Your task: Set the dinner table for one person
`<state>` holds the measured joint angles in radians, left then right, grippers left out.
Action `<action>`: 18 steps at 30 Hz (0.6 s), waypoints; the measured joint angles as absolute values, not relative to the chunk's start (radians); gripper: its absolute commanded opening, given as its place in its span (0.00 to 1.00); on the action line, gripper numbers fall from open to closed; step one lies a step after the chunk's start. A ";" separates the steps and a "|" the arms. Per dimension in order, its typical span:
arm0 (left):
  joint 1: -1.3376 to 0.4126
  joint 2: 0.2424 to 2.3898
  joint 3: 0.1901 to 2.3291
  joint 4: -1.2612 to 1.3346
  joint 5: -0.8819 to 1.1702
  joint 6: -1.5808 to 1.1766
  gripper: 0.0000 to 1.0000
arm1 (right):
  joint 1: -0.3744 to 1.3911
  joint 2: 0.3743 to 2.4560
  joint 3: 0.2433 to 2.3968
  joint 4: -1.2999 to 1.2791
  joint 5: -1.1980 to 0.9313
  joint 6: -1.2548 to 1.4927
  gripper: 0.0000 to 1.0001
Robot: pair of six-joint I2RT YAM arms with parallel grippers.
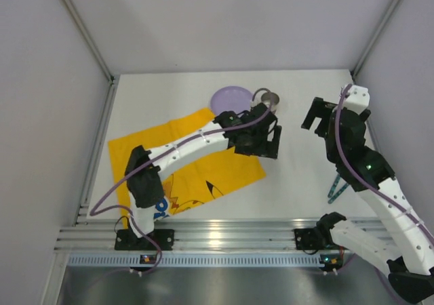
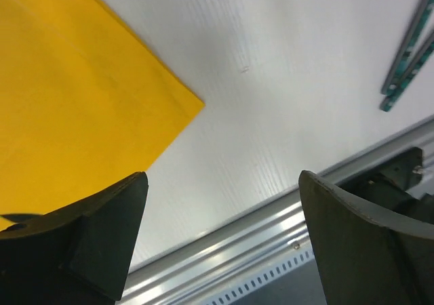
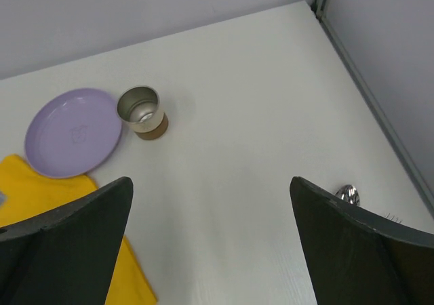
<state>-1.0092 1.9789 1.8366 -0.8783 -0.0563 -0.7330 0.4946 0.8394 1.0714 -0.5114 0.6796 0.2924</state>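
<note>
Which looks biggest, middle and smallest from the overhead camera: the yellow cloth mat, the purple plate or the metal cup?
1. yellow cloth mat, clearly the largest, even partly hidden
2. purple plate
3. metal cup, the smallest, right beside the plate

Counter (image 1: 298,176): one, large, rectangular, flat. Plain matte white surface with a faint linear grain. Lies level, enclosed by grey walls (image 1: 224,20) at back and sides, metal rail (image 1: 224,234) along near edge.

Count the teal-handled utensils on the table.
2. Both lie side by side on the dinner table, right of the yellow mat: first utensil, second utensil. More may be hidden under the right arm.
</note>
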 measured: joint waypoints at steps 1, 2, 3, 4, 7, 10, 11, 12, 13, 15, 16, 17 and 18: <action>-1.005 1.936 1.829 -0.886 -0.058 -0.736 0.98 | 0.495 0.835 1.074 -0.534 0.673 0.305 1.00; -0.999 1.883 1.812 -0.891 -0.065 -0.739 0.98 | 0.495 0.832 1.076 -0.548 0.658 0.317 1.00; -0.992 1.813 1.773 -0.889 -0.082 -0.745 0.98 | 0.495 0.831 1.076 -0.558 0.641 0.325 1.00; -0.987 1.734 1.721 -0.895 -0.109 -0.754 0.98 | 0.495 0.834 1.076 -0.570 0.607 0.334 1.00; -0.968 1.471 1.528 -0.933 -0.220 -0.786 0.98 | 0.495 0.883 1.076 -0.570 0.446 0.353 1.00; -0.927 1.249 1.347 -0.987 -0.294 -0.823 0.98 | 0.495 1.017 1.061 -0.526 0.254 0.388 1.00; -0.911 1.201 1.302 -1.012 -0.308 -0.836 0.98 | 0.495 1.054 1.051 -0.505 0.208 0.397 1.00; -0.893 1.160 1.261 -1.034 -0.321 -0.849 0.98 | 0.495 1.124 1.027 -0.467 0.151 0.413 1.00; -0.879 1.129 1.226 -1.056 -0.334 -0.864 0.98 | 0.496 1.176 1.007 -0.440 0.109 0.424 1.00; -0.870 1.083 1.179 -1.098 -0.349 -0.892 0.98 | 0.496 1.284 0.973 -0.408 0.038 0.445 0.96; -0.870 1.060 1.159 -1.114 -0.352 -0.907 0.98 | 0.496 1.334 0.971 -0.402 0.010 0.453 0.95; -0.870 1.034 1.144 -1.135 -0.356 -0.923 0.98 | 0.496 1.394 0.972 -0.379 -0.024 0.459 0.95; -0.870 1.012 1.135 -1.150 -0.358 -0.937 0.98 | 0.496 1.439 0.979 -0.366 -0.047 0.466 0.95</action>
<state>-0.8703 1.0119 1.1355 -1.1503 -0.3584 -0.9371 0.4957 1.4395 0.9791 -0.3660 -0.0471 0.4664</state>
